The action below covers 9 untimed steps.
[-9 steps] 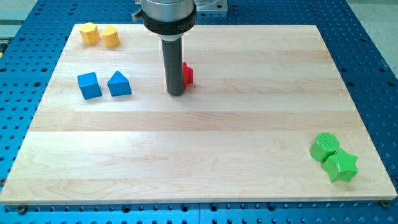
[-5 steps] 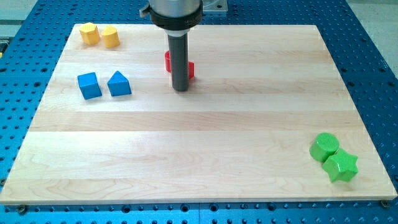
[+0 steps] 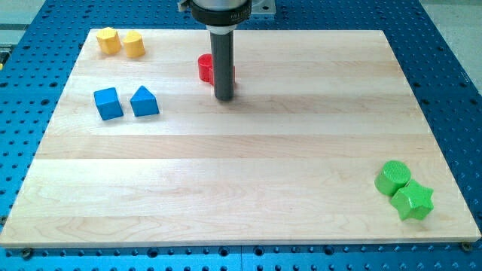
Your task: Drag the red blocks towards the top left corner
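Two red blocks sit near the view's top centre, the right one mostly hidden behind my dark rod. One red block [image 3: 205,68] shows to the left of the rod and looks rounded. A sliver of the other red block [image 3: 233,74] shows on the rod's right. My tip [image 3: 224,97] rests on the board just below them, close to or touching them. The board's top left corner is far to the view's left.
Two yellow blocks [image 3: 121,42] sit at the board's top left corner. A blue cube [image 3: 108,103] and a blue triangular block [image 3: 144,101] lie at the left. A green cylinder [image 3: 393,177] and a green star [image 3: 413,201] lie at the bottom right.
My rod has moved a little to the right and up the view. The left red block has come into view from behind it; less of the right red block shows now.
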{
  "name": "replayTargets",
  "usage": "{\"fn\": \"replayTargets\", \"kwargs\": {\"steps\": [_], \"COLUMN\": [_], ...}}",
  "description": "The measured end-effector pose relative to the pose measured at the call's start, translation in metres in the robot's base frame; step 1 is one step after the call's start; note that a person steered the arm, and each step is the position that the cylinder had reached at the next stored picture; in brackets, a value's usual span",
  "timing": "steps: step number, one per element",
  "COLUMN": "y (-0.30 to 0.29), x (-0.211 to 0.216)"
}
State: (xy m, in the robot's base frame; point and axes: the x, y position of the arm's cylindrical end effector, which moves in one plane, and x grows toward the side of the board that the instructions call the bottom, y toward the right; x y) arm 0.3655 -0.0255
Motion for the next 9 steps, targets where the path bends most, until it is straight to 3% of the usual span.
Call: {"fn": "replayTargets", "kwargs": {"steps": [4, 7, 9], "y": [0.019, -0.061, -0.107], "x": [-0.032, -0.092, -0.093]}}
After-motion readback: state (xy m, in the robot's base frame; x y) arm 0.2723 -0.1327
